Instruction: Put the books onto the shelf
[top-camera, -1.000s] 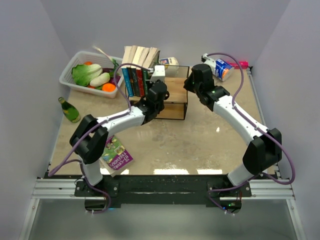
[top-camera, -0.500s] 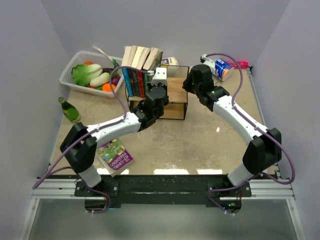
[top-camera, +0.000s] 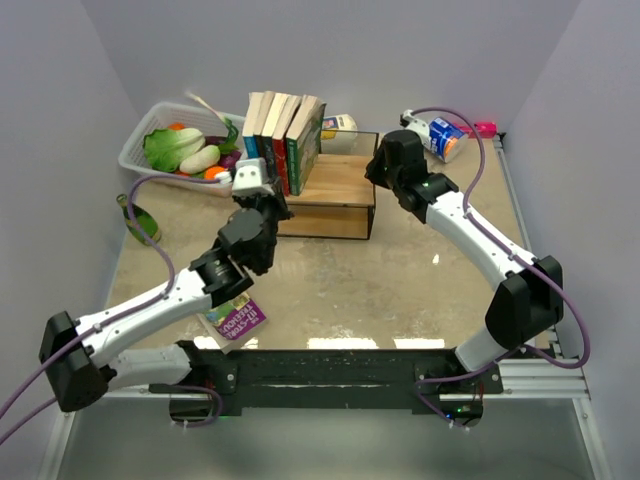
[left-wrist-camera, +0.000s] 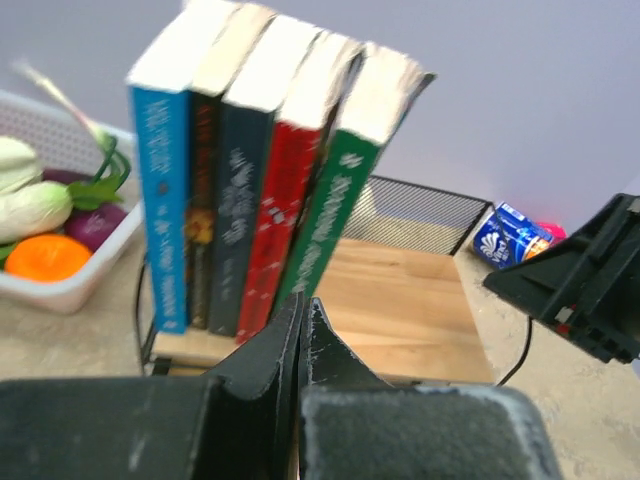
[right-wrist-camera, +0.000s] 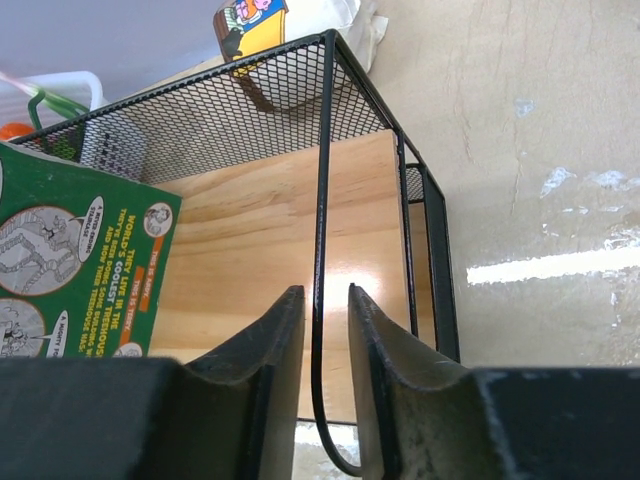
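1. the left hand (left-wrist-camera: 303, 312) has its two fingers pressed together with nothing between them. it is held high in front of the left end of the shelf (left-wrist-camera: 410, 300), its tips pointing at the foot of the books (left-wrist-camera: 250, 190).
2. the right hand (right-wrist-camera: 325, 296) has its fingers a little apart, one on each side of a thin black upright wire at the right end of the shelf. neither finger can be seen touching the wire.
3. five books stand upright, spines out, on the shelf's top wooden board at its left end. from left to right they are blue, brown, dark grey, red and green.
4. the green one, at the right of the row, tilts to the right, with its top leaning away from the red one.
5. the shelf stands in the middle of the worktop (top-camera: 400, 290), close to the far edge, with a black mesh panel along its back.
6. a purple-and-green book (top-camera: 238, 318) lies flat near the near left corner of the worktop, well apart from the shelf and partly under the left arm.
7. a white basket (top-camera: 140, 158) of vegetables sits in the far left corner, just beside the shelf's left end.
8. a green bottle (top-camera: 138, 218) lies by the left edge, in front of the basket.
9. a blue-and-white carton (top-camera: 447, 138) lies in the far right corner.
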